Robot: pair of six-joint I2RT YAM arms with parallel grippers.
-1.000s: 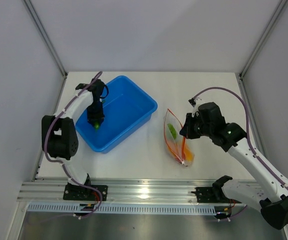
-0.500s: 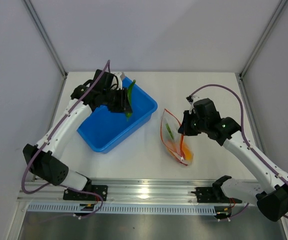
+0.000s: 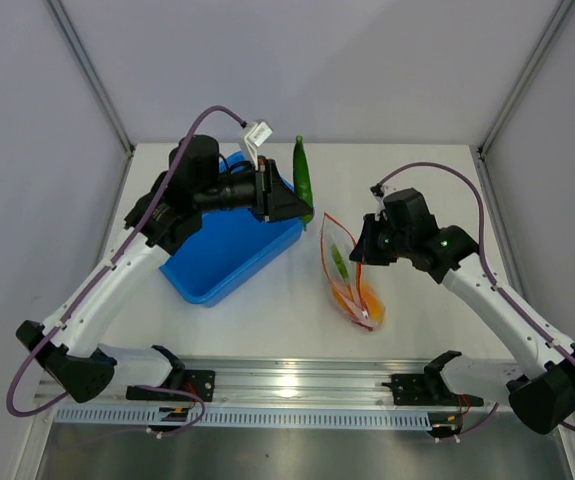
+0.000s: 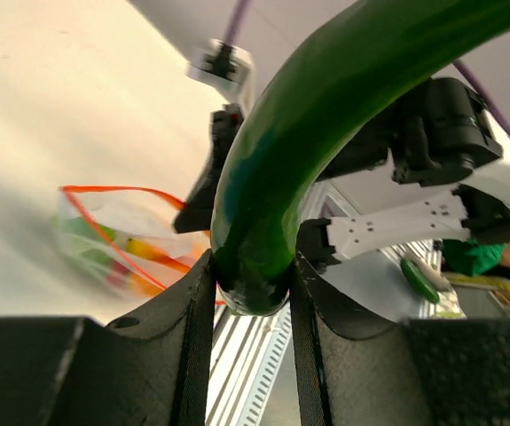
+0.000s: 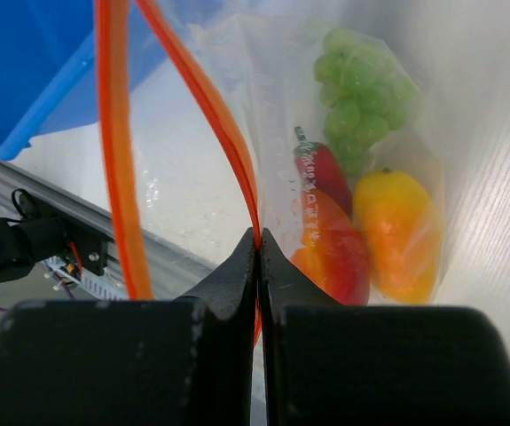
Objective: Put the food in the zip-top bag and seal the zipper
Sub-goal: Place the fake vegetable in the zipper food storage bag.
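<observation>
Since half a second earlier, the green pepper (image 3: 301,168) has been carried from above the far side of the blue tray (image 3: 199,272) to just past its far right corner. It is held upright there, clamped at its lower end between the fingers of the left gripper (image 4: 253,282). To the right of the tray and apart from it, the zip-top bag (image 3: 350,280) is seen on the table (image 3: 267,315). One side of the zipper (image 5: 208,114) is pinched between the closed fingers of the right gripper (image 5: 259,247), and the mouth is held agape. A knobbly green piece (image 5: 361,89), a red chili (image 5: 324,170), a red-orange oval fruit (image 5: 336,256) and a yellow-orange piece (image 5: 401,235) are seen packed together at the bag's end farthest from the tray.
</observation>
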